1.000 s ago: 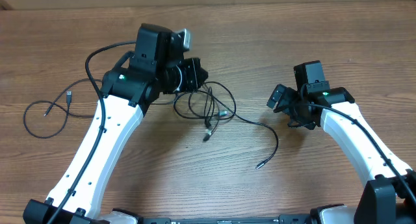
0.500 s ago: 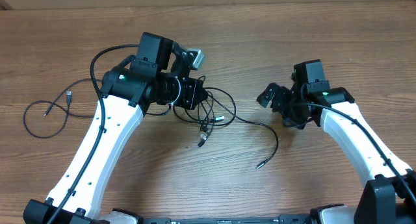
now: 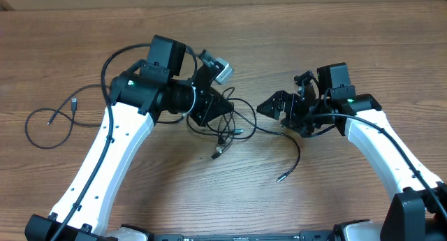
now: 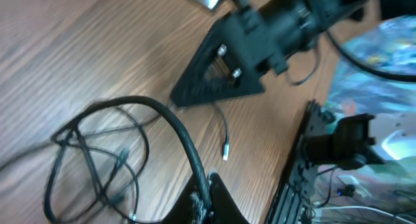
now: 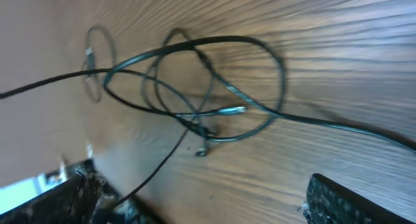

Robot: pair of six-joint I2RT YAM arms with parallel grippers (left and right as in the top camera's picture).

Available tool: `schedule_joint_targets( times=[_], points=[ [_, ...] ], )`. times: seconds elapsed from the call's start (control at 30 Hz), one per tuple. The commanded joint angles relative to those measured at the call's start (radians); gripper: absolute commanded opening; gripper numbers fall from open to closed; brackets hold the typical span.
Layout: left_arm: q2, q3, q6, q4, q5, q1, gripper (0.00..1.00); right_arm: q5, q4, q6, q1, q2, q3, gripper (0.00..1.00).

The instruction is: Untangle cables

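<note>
A tangle of thin black cables lies on the wood table between the two arms, shown blurred as loops in the left wrist view. My left gripper is shut on one black strand that arcs up out of its jaws. One loose end with a small plug trails toward the front. My right gripper stands open just right of the tangle; in its own view the loops and a silver plug lie ahead, with nothing between its fingers.
A separate thin black cable with a small plug lies at the far left. A thicker black arm cable loops behind the left arm. The table's front edge and dark equipment show in the left wrist view.
My left gripper has turned and moved back toward me, dragging its strand and shifting the tangle. My right gripper has moved left toward the tangle, still open.
</note>
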Motion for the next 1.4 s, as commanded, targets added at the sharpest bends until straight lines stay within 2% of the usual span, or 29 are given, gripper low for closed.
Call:
schedule_joint_targets(
  times=[0.0,0.1,0.33,0.5,0.7,0.87,1.03,1.23,1.37],
  points=[
    [0.001,0.032,0.04,0.016,0.155,0.022,0.04,-0.058,0.022,-0.041,0.019,0.023,-0.011,1.0],
    [0.001,0.069,0.04,0.016,0.262,0.032,0.04,-0.052,0.053,-0.04,0.039,0.039,-0.025,1.0],
    [0.001,0.174,-0.001,0.016,0.4,0.038,0.04,-0.032,0.134,-0.031,0.11,0.061,-0.04,1.0],
    [0.001,0.224,-0.002,0.016,0.509,0.038,0.04,0.202,0.132,0.094,0.182,0.061,-0.04,1.0],
    [0.001,0.229,-0.02,0.003,0.515,0.043,0.04,0.502,0.03,0.176,0.213,0.061,-0.04,1.0],
    [0.001,0.229,-0.029,0.001,0.515,0.077,0.04,0.631,-0.055,0.177,0.183,0.061,-0.04,1.0],
    [0.001,0.229,-0.072,0.005,0.571,0.149,0.04,0.697,-0.103,0.217,0.135,0.061,-0.04,1.0],
    [0.001,0.229,-0.072,0.02,0.813,0.29,0.04,0.756,-0.117,0.217,0.106,0.061,-0.04,1.0],
    [0.001,0.229,-0.114,0.008,0.813,0.388,0.04,0.8,-0.133,0.22,0.092,0.061,-0.04,1.0]
  ],
)
